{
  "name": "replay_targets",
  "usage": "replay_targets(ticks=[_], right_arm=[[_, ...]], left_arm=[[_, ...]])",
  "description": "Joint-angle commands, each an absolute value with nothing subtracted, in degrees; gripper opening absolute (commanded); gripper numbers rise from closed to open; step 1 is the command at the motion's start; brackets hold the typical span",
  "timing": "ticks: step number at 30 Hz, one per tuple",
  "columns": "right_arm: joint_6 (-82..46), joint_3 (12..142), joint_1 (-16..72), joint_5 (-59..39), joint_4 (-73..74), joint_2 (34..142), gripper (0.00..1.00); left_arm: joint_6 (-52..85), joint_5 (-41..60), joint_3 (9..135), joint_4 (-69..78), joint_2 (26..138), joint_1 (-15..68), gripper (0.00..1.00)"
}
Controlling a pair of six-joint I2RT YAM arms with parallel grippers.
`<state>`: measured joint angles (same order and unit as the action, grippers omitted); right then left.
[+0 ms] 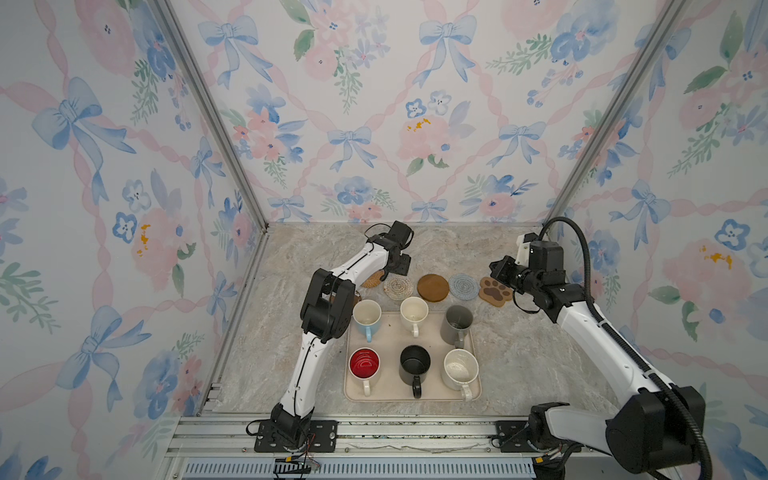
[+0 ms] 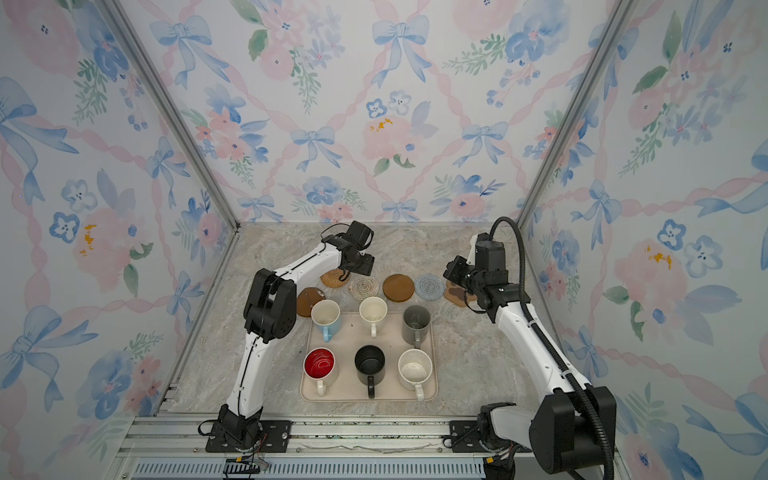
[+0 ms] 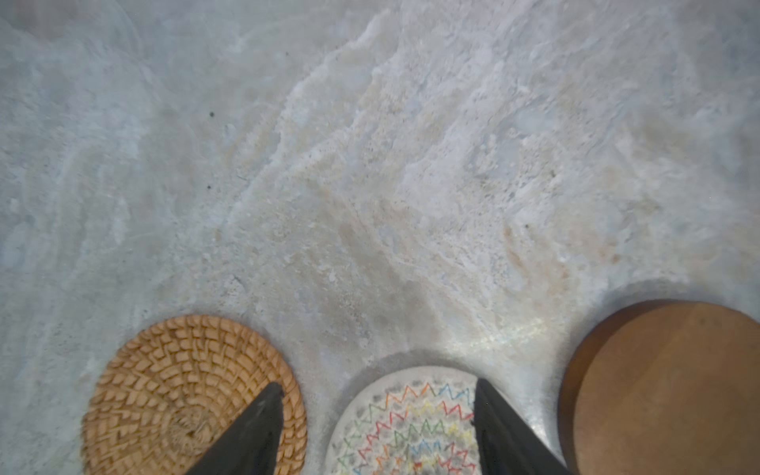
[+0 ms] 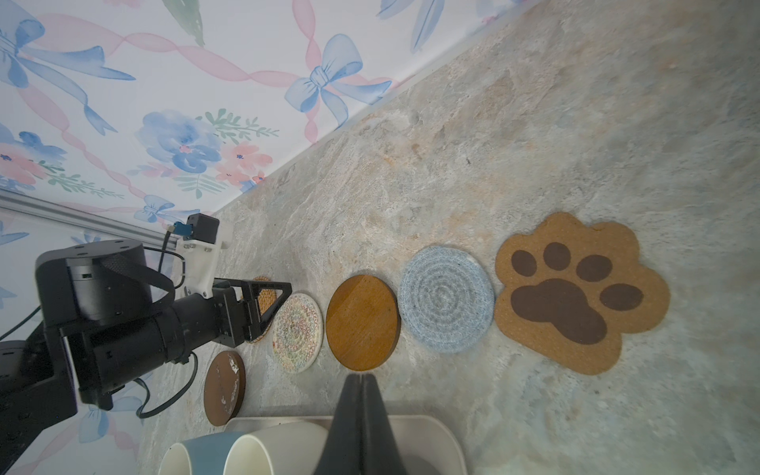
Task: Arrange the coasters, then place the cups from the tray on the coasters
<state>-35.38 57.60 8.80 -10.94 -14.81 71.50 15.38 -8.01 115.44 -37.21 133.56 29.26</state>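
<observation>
Five coasters lie in a row behind the tray [image 1: 390, 334]: tan rattan [image 1: 372, 279], cream woven [image 1: 398, 286], brown disc [image 1: 433, 287], blue-grey [image 1: 463, 286] and paw-shaped [image 1: 494, 292]. A darker brown disc [image 2: 309, 302] sits left of the tray, nearer the front. My left gripper [image 3: 379, 384] hangs open just above the cream woven coaster [image 3: 411, 419], holding nothing. My right gripper [image 4: 362, 376] is shut and empty above the tray's far edge, near the paw coaster [image 4: 575, 296]. Six cups stand on the tray, among them light blue [image 1: 367, 318], black [image 1: 414, 363] and grey [image 1: 457, 322].
Floral walls close the table in at the back and on both sides. An aluminium rail [image 1: 374, 432] runs along the front and carries both arm bases. The left arm's elbow [image 1: 328, 307] stands against the tray's left edge, over the darker disc.
</observation>
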Motion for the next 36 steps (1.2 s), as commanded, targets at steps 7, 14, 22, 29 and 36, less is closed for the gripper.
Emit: replay_targets(ticks=[7, 14, 22, 29, 36], right_arm=[[-35.2, 58.2, 9.5, -10.7, -16.2, 70.1, 0.0], [-35.3, 58.5, 10.1, -10.8, -15.8, 71.0, 0.0], [-35.2, 59.2, 11.0, -10.7, -15.8, 72.1, 0.0], [-35.2, 59.0, 11.5, -10.3, -15.7, 72.3, 0.0], [-35.2, 59.3, 12.1, -10.4, -15.5, 72.9, 0.0]], left_arm=[[14.4, -11.4, 115.4, -38.1, 129.0, 26.4, 0.68], [15.0, -12.2, 111.0, -38.1, 128.1, 23.0, 0.64], [16.3, -12.9, 105.8, -37.8, 128.0, 21.9, 0.57], [17.2, -12.3, 102.2, -37.7, 127.8, 21.9, 0.55], [17.8, -11.6, 97.5, -37.1, 126.7, 21.9, 0.54]])
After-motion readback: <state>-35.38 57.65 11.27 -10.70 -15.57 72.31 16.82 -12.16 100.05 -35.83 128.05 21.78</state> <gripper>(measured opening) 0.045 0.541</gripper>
